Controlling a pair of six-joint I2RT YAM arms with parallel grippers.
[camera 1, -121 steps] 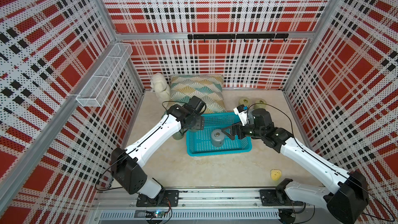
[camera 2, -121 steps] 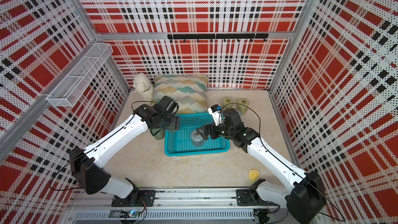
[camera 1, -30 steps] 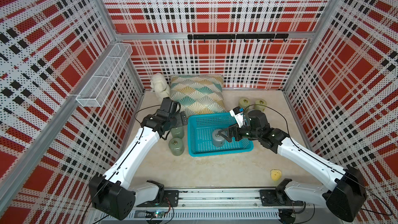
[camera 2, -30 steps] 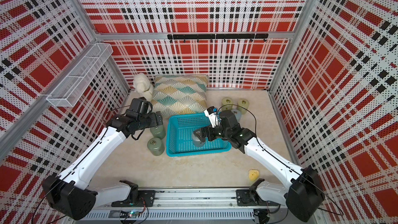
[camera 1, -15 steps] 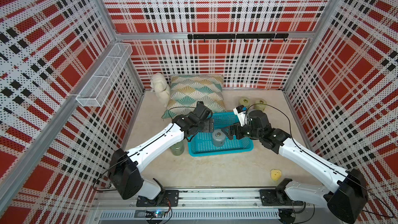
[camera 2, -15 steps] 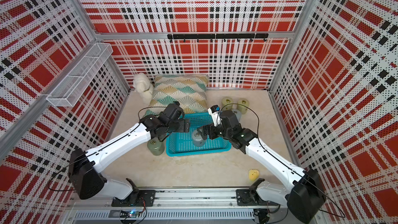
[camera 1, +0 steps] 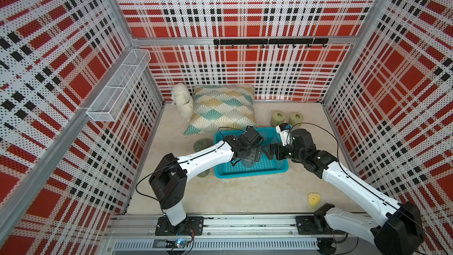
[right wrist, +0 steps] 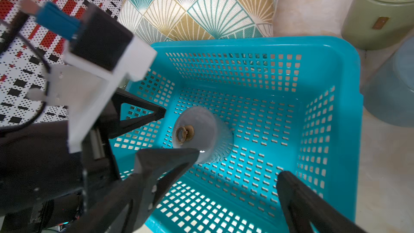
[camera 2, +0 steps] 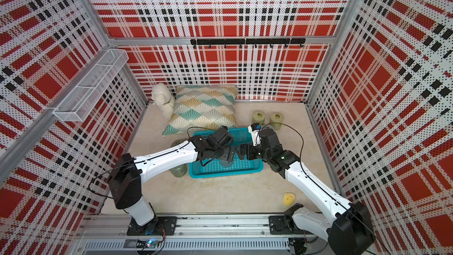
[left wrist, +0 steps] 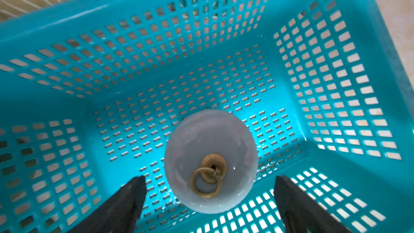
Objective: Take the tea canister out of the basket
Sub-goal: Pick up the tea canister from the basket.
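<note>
A turquoise basket (camera 1: pixel 252 174) (camera 2: pixel 225 175) sits mid-table. One tea canister (left wrist: pixel 210 144) (right wrist: pixel 207 128), pale grey with a brass ring on its lid, stands inside it near the front wall. In both top views the left gripper hides most of it. My left gripper (left wrist: pixel 209 178) (camera 1: pixel 252 155) hangs open just above the canister, one finger on each side with a gap to both. My right gripper (right wrist: pixel 210 175) (camera 1: pixel 270 150) stands open over the basket's right part, empty and apart from the canister.
Two olive canisters (camera 1: pixel 278 118) (camera 1: pixel 296 119) and a blue-grey one (right wrist: pixel 392 86) stand behind the basket at the right. Two more (camera 1: pixel 202 144) (camera 1: pixel 204 173) stand left of it. A pillow (camera 1: pixel 221 109), white plush (camera 1: pixel 182 100), yellow toy (camera 1: pixel 313 198) and wall rack (camera 1: pixel 117 87) lie around.
My left arm swung from the canisters left of the basket into the basket and now hangs over the grey canister. The right arm has barely moved.
</note>
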